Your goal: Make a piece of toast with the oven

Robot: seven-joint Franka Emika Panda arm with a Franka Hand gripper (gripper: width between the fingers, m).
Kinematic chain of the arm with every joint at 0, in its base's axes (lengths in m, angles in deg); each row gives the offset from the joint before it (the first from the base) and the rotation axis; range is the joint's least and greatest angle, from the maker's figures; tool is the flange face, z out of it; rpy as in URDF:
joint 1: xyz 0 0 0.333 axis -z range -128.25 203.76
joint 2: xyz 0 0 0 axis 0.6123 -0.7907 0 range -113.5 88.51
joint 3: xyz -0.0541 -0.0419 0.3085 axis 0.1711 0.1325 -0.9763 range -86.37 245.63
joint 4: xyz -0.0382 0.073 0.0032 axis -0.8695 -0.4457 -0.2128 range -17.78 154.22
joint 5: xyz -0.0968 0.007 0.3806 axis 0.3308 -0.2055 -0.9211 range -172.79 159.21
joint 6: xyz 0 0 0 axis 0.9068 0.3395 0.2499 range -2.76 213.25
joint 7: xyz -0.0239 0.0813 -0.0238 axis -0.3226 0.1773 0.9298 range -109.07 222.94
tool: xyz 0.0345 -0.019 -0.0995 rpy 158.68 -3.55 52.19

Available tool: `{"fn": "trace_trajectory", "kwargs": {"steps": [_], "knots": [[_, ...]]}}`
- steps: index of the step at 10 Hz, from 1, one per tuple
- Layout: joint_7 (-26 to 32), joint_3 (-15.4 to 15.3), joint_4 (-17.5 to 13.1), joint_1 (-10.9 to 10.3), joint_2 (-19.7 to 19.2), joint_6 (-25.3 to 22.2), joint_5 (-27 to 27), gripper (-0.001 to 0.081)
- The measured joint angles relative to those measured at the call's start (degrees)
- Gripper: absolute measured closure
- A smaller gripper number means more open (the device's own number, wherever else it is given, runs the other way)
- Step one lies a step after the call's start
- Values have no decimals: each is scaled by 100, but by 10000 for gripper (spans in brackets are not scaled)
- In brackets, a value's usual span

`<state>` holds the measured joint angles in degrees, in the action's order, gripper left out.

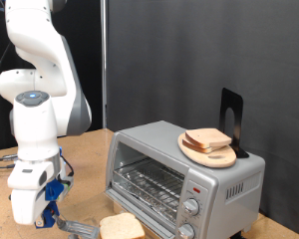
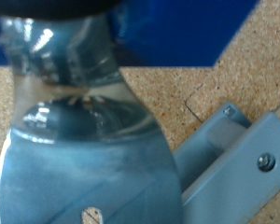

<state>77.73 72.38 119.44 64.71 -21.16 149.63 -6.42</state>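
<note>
Hanging low over the table (image 1: 90, 149), the gripper (image 1: 52, 211) is grasping what looks like a metal spatula (image 2: 84, 159), its jaws closed on the handle, probably for lifting the piece of toast (image 1: 122, 226) lying before the oven (image 1: 179, 169).

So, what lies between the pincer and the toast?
In the exterior view, a grey metal tool held by the pincer is between it and the toast, almost reaching the toast.
</note>
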Motion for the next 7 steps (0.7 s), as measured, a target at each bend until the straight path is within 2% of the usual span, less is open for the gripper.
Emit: {"fn": "trace_trajectory", "kwargs": {"steps": [2, 4, 7], "knots": [[-10, 101, -32, 8, 97, -18, 513, 413], [-92, 149, -68, 10, 111, 140, 759, 413], [-644, 149, -46, -47, 43, 373, 1353, 413]]}}
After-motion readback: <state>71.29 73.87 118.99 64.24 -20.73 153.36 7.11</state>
